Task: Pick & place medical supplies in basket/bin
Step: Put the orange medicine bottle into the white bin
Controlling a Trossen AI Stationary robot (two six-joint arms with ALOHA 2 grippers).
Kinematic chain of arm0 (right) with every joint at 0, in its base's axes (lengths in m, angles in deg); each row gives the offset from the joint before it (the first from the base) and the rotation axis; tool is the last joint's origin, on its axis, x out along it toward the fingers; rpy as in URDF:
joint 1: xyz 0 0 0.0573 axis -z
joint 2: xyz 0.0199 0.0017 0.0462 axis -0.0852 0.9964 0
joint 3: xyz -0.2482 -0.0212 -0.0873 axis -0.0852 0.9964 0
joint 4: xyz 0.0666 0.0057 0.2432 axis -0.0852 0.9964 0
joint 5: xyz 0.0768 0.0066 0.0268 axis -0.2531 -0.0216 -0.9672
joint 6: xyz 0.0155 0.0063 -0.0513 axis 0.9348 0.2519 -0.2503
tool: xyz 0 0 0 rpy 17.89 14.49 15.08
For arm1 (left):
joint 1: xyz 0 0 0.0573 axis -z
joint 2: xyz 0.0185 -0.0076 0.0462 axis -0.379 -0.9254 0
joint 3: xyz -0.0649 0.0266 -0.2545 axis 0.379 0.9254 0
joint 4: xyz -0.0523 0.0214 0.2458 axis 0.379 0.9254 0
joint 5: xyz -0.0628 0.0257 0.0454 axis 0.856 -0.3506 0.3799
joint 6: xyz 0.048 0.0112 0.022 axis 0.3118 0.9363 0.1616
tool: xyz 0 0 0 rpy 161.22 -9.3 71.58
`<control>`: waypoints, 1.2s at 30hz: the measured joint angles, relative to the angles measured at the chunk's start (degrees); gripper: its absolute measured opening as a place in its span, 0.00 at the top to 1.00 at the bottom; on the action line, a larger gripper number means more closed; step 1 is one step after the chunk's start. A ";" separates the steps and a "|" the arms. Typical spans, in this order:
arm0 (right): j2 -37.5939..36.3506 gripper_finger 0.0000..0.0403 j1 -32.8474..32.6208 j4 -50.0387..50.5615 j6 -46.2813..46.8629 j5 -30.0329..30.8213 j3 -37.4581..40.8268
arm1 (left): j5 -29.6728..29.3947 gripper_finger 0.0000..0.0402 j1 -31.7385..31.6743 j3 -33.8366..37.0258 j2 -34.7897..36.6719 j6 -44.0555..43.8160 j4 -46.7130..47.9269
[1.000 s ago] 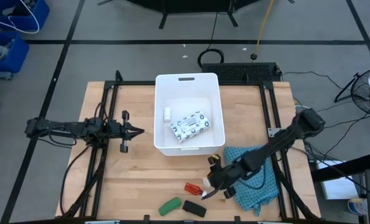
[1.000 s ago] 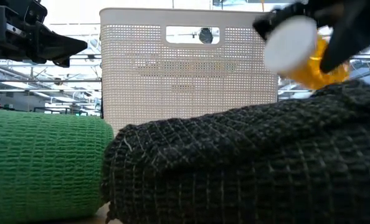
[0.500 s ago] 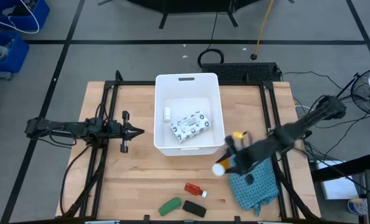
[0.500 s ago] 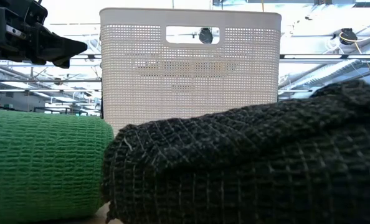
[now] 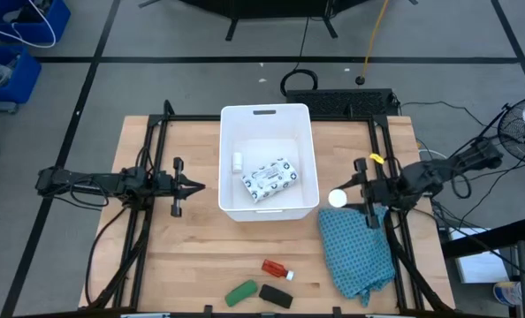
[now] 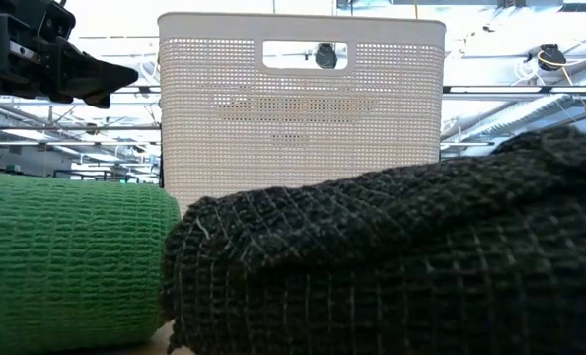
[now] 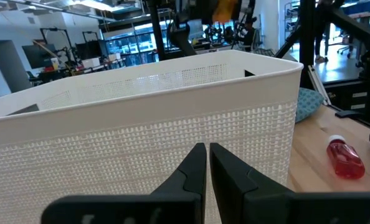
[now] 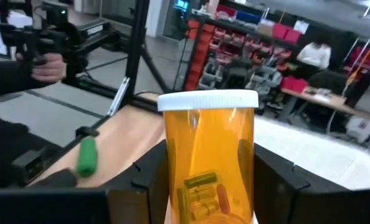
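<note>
The white bin (image 5: 267,115) stands mid-table, with a white printed packet (image 5: 270,179) and a small white cylinder (image 5: 237,162) on its floor. My right gripper (image 5: 349,197) hovers right of the bin, over the far edge of the teal cloth (image 5: 358,254), shut on the orange vial (image 8: 208,168). A red tube (image 5: 277,268), a green oblong (image 5: 240,292) and a black oblong (image 5: 276,296) lie by the near edge. My left gripper (image 5: 198,185) waits shut, level, left of the bin. My right gripper pinches the orange vial's body (image 8: 172,180) between its two fingers (image 8: 149,183), one on each side, below the white cap (image 8: 207,99). The fingers come level from the table's right. The vial stands upright, cap up (image 5: 337,198), lifted clear of table and cloth.
In the low view the green oblong (image 6: 66,261) and the black oblong (image 6: 392,266) fill the foreground in front of the bin (image 6: 301,108). Black frame rails (image 5: 386,168) run along both table sides. A person's hand (image 8: 48,67) shows in the room beyond.
My right gripper has risen from beside the red tube near the front edge and swung toward the far right, tipping from slanting down to level. The orange vial went with it, lifted clear of the table and turned upright.
</note>
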 joint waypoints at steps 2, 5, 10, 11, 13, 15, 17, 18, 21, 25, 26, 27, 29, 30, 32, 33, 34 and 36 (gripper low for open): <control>-4.13 0.60 0.33 -2.36 0.94 -1.04 4.62 | 0.00 0.94 0.00 0.00 0.00 0.00 0.14; -10.84 0.60 0.32 -8.16 1.15 -1.01 10.11 | -0.02 0.94 -0.01 -0.02 0.00 0.00 1.07; -20.49 0.60 0.32 -13.68 0.22 2.08 16.78 | -0.02 0.94 0.00 -0.02 0.00 -0.02 1.31; -21.88 0.60 0.32 -13.91 0.14 3.07 17.93 | -0.02 0.94 0.00 -0.02 0.00 -0.02 1.29; -23.84 0.60 0.32 -15.13 0.09 4.77 20.22 | -0.02 0.94 0.00 -0.02 0.00 -0.02 1.28; -25.13 0.60 0.32 -18.65 -0.01 8.02 22.82 | -0.04 0.94 0.00 -0.02 0.00 -0.02 1.27; -25.91 0.60 0.32 -22.22 -1.07 12.40 25.46 | -0.04 0.94 0.00 -0.02 0.01 -0.02 1.26; -26.14 0.60 0.33 -23.44 -1.69 14.57 26.75 | -0.04 0.94 0.00 -0.02 0.00 -0.05 1.22; -26.86 0.60 0.33 -25.79 -2.97 18.89 29.60 | -0.04 0.94 0.00 -0.02 0.00 -0.07 1.22; -27.54 0.60 0.34 -25.98 -2.73 18.48 31.15 | -0.04 0.94 0.00 -0.02 0.00 -0.07 1.22; -27.58 0.60 0.34 -25.96 -2.66 18.48 31.25 | -0.04 0.94 -0.01 -0.02 0.01 0.08 1.22; -27.58 0.60 0.34 -26.00 -2.65 18.50 31.30 | -0.07 0.94 -0.01 -0.02 0.00 0.19 1.21; -27.60 0.60 0.34 -26.05 -2.43 18.51 31.30 | -0.07 0.94 -0.01 -0.02 0.00 0.28 1.21; -27.60 0.60 0.34 -26.14 -2.35 18.53 31.30 | -0.07 0.94 -0.02 -0.02 0.00 0.31 1.21; -27.30 0.60 0.34 -27.86 -2.26 18.69 31.32 | -0.07 0.94 -0.01 -0.02 0.01 0.31 1.20; -26.84 0.60 0.34 -29.62 -2.30 18.62 31.32 | -0.07 0.94 0.00 -0.02 0.01 0.31 1.19; -26.21 0.60 0.34 -31.52 -2.58 18.48 31.26 | -0.07 0.94 -0.02 -0.02 0.01 0.33 1.15; -24.43 0.60 0.34 -33.34 -3.74 18.42 30.02 | -0.18 0.94 -0.02 -0.02 0.00 0.60 1.09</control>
